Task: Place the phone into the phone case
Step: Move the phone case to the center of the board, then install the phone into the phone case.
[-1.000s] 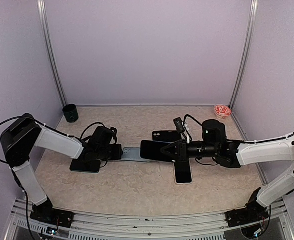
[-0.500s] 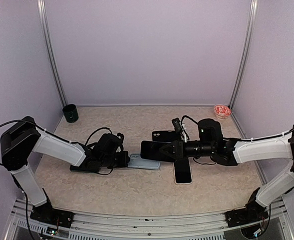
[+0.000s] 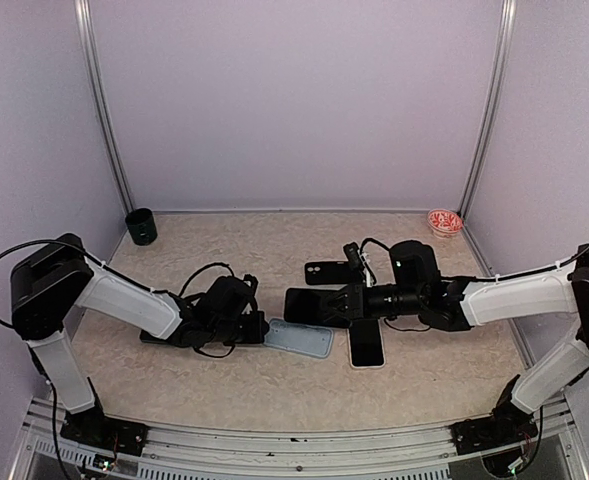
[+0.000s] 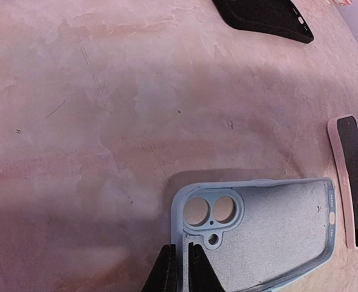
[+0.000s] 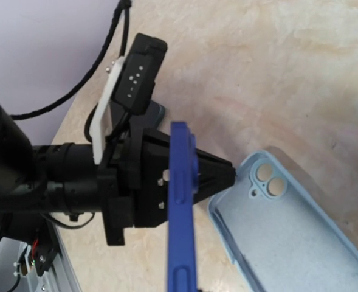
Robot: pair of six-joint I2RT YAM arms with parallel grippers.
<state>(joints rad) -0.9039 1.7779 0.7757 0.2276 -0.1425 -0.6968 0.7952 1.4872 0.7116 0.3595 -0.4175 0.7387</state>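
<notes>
Top external view: the left gripper, left of centre, is opening at the short end of the light blue phone case. The case lies open side up on the table. The right gripper, right of centre, is clamped on the phone and holds it just above and behind the case. A second handset in a pink cover lies beside the case, lower right of centre.

Left wrist view: the fingertips at the bottom edge are slightly apart at the case rim at the camera-cutout end. The case interior is unobstructed. The pink-covered handset sits at the right edge and a black case at the top.

Right wrist view: the phone appears edge-on at centre. The right fingers are not distinguishable here. The case occupies the lower right corner.

Assessment: the step in hand is alignment before insertion. The next move calls for laying the phone flat over the case, with its camera corner at the cutouts. The phone is then pressed in while the left gripper steadies the case.
</notes>
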